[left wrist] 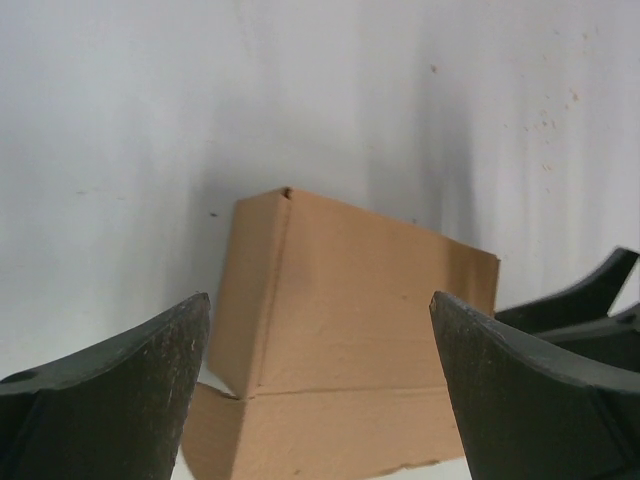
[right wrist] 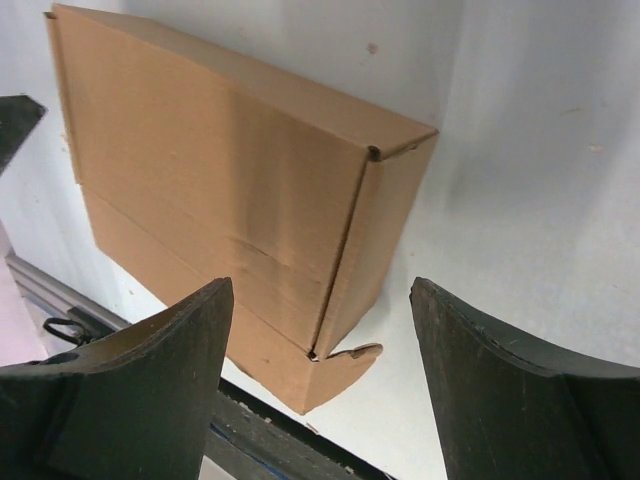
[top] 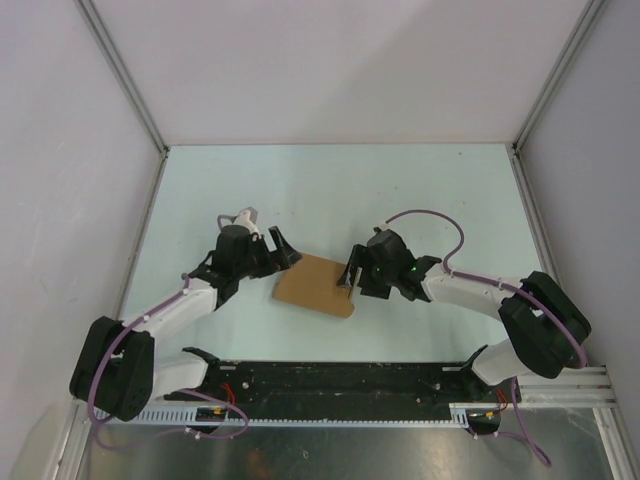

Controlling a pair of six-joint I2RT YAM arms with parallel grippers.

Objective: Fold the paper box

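— On the pale, smooth table (top: 400,190), between the arms: what's there?
— A plain brown cardboard paper box (top: 315,285), lying flat, long axis roughly left to right, its right end slightly nearer the arms.
— Its look?
— A creased panel splays outward along one side; a small rounded tab (right wrist: 345,355) curls out.
— The hands?
— The left gripper (top: 288,252) and right gripper (top: 348,270) flank its ends, both spread wide, grasping nothing.

left gripper (top: 284,252) spread wide, right gripper (top: 349,270) too
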